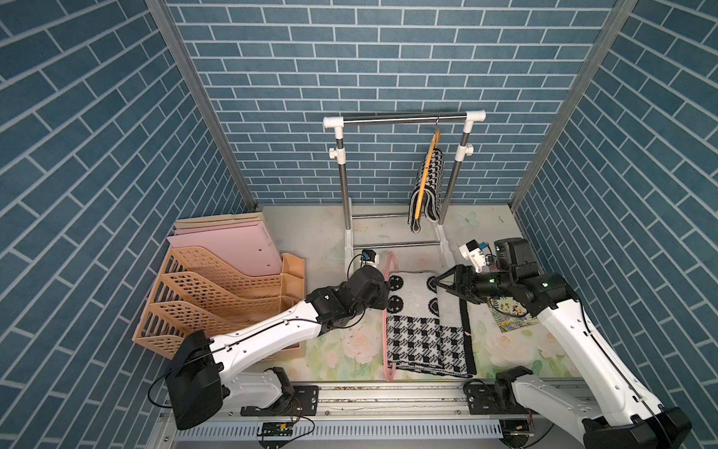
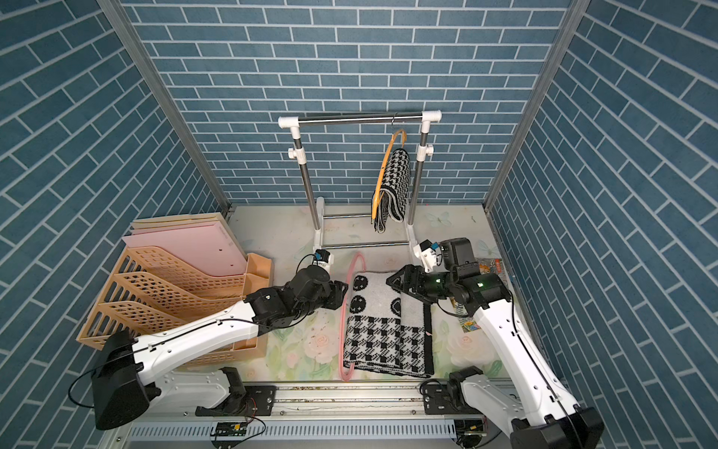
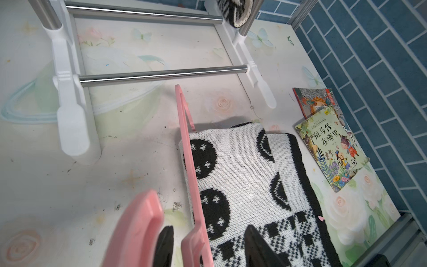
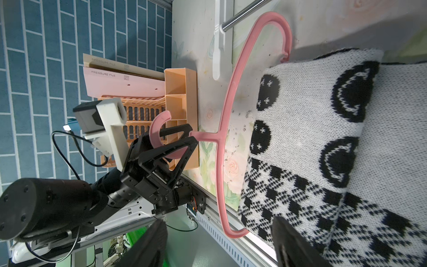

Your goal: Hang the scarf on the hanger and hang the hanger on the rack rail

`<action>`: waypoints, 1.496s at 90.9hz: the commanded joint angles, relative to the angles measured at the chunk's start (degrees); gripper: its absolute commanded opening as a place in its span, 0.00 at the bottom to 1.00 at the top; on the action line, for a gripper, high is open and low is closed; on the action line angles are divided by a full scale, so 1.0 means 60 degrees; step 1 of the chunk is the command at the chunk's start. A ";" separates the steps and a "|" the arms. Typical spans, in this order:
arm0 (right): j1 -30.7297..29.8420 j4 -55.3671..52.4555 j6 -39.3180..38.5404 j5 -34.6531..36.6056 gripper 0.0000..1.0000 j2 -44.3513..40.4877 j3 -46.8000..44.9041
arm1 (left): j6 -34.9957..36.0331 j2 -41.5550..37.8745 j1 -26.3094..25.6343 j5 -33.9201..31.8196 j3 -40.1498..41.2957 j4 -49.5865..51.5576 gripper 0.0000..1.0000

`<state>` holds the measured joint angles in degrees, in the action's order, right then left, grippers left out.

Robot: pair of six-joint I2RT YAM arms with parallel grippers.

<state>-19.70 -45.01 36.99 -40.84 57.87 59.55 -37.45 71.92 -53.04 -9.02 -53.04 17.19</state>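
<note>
A black-and-white knitted scarf lies folded flat on the floral worktop. Round smiling faces cover its far half and a bold check covers its near half.

A pink hanger runs along the scarf's left edge. Its curved shoulder bows away from the scarf, and both ends of the curve disappear at the scarf's edge. Whether the knit is wrapped over a lower bar cannot be told. The hanger's neck and hook stick out to the left of the scarf.

The left pincer sits just beside the scarf's left edge. Its jaws are spread partway, one on each side of the neck, and the hook curls past them. In the left wrist view, its fingers show a gap to the pink plastic.

The right pincer is over the scarf's far right corner. Its jaws are spread wide with nothing between them. Whether it touches the knit cannot be told.

Behind the scarf stands a small clothes rack with a steel top rail. An orange hanger on that rail carries a second scarf in houndstooth.

Two picture books lie just to the right of the scarf. Well to its left sits a peach file organiser holding pink folders.
</note>
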 commanded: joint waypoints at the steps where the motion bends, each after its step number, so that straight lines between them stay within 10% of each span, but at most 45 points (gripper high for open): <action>1: 0.0017 -0.0101 -0.0468 0.0083 0.75 0.0040 -0.0134 | -0.0002 -0.0296 0.0258 0.0807 -0.0194 0.0669 0.45; 40: 0.0017 -0.0034 -0.0779 0.0097 0.74 0.0164 -0.0379 | 0.0305 -0.0384 0.0762 0.1379 -0.0404 0.1294 0.00; 81: 0.0083 0.1363 -0.1819 0.1678 0.76 0.1214 -0.2935 | 0.0370 -0.0324 0.1086 0.1524 -0.0034 0.0952 0.00; 136: 0.0178 0.4072 -0.1504 0.0252 0.55 0.3577 -0.3797 | 0.0324 -0.0390 0.1163 0.1635 0.0249 0.0814 0.00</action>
<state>-18.90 -24.82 28.03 -36.10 77.78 37.76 -36.25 70.08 -46.57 1.13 -52.88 21.63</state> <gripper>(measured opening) 0.582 0.108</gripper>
